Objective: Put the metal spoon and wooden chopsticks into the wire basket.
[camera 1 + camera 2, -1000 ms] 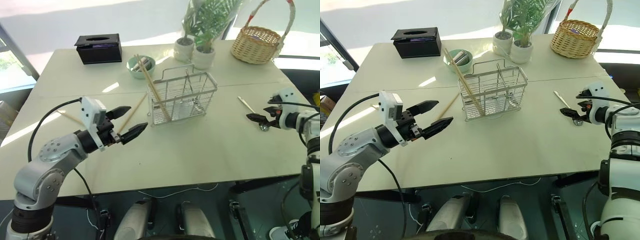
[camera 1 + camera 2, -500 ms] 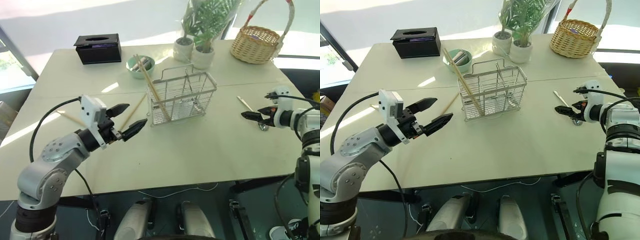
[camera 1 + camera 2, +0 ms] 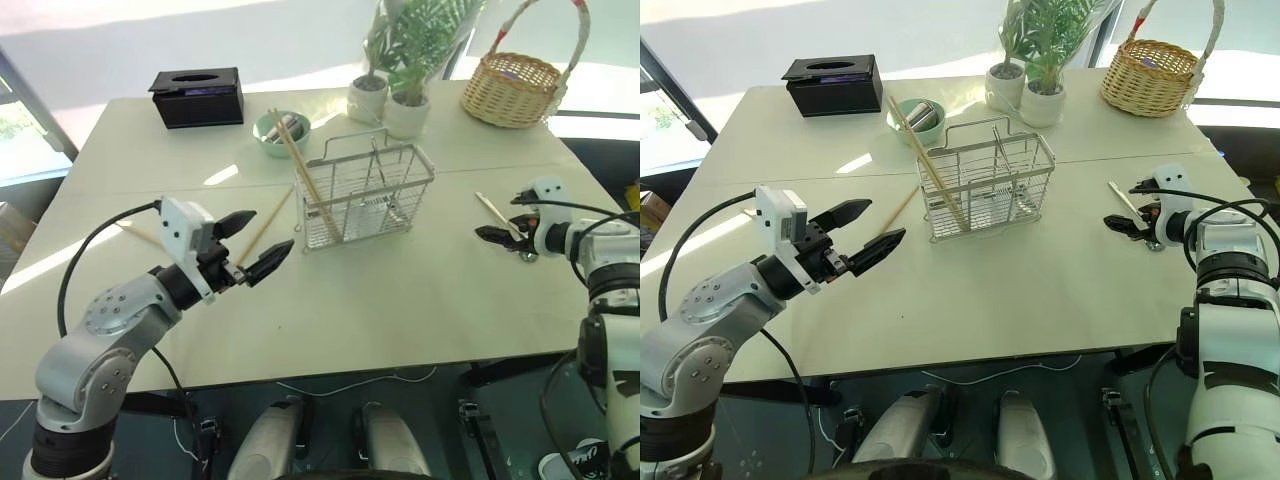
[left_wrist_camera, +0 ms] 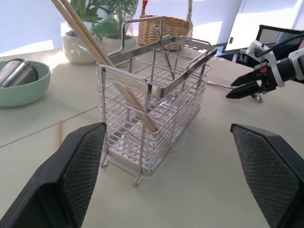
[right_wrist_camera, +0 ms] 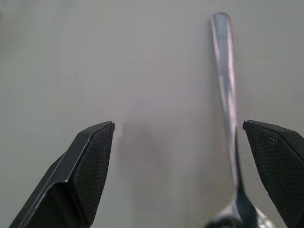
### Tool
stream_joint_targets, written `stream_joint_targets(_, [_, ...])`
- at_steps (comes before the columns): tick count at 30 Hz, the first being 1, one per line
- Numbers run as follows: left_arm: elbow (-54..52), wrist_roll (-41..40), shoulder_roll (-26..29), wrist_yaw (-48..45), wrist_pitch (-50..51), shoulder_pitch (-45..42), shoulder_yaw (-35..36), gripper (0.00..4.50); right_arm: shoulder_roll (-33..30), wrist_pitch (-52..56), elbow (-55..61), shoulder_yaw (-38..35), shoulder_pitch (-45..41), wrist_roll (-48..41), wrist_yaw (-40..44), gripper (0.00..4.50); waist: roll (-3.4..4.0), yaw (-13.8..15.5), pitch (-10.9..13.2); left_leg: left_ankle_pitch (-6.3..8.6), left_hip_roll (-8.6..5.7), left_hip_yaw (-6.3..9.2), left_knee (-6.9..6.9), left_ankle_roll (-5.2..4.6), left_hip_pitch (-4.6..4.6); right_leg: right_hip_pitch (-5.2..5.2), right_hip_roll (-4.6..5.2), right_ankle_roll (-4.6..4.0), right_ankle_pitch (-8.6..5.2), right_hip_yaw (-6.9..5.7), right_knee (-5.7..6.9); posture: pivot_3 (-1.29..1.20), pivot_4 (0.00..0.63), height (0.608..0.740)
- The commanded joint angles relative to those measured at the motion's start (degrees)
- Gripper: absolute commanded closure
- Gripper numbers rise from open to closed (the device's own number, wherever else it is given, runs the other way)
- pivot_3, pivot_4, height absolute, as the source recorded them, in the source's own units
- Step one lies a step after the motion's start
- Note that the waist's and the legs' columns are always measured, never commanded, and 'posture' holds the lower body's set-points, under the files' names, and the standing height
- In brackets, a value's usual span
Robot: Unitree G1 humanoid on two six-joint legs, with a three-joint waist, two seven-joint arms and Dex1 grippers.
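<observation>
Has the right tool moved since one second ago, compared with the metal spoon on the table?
Yes. The right tool, open, has shifted toward the wire basket and now hovers over the metal spoon, which lies unmoved.

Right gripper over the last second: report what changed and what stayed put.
The right gripper has crept leftward across the table, further along the slim metal spoon lying there, fingers open and holding nothing. The left gripper hovers open as before. The silver wire basket, with pale wooden chopsticks leaning in it, has not moved.
</observation>
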State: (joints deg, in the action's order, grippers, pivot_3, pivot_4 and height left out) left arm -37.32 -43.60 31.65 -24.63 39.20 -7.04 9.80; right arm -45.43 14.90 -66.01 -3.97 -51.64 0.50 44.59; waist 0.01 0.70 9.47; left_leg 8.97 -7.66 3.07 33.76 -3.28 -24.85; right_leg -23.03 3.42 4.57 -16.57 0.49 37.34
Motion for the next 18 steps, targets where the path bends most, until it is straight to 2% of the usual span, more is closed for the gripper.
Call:
stream_joint_targets(1, [-2.37, 0.02, -0.38, 0.57, -1.29, -0.37, 0.38, 0.07, -0.59, -2.63, -0.32, -1.23, -0.33, 0.07, -3.94, 0.00, 0.00, -0.04, 0.00, 0.00, 0.00, 0.00, 0.01, 0.00, 0.00, 0.00, 0.00, 0.00, 0.00, 0.00, 0.02, 0.00, 0.150, 0.740])
stream_joint_targets(7, [-1.23, 0.55, -0.49, 0.15, -1.64, -1.32, 0.16, 0.07, 0.19, -1.60, -1.19, -1.65, -1.08, -0.39, -5.60, 0.00, 0.00, -0.09, 0.00, 0.00, 0.00, 0.00, 0.05, 0.00, 0.00, 0.00, 0.00, 0.00, 0.00, 0.00, 0.04, 0.00, 0.150, 0.740])
stream_joint_targets(18, [-2.38, 0.83, -0.61, 1.42, -1.59, -0.71, 1.20, 0.07, 0.81, 6.56, -1.24, -4.03, -2.47, -3.14, -1.98, 0.00, 0.00, -0.13, 0.00, 0.00, 0.00, 0.00, 0.06, 0.00, 0.00, 0.02, -0.01, 0.00, 0.00, 0.00, 0.04, 0.00, 0.150, 0.740])
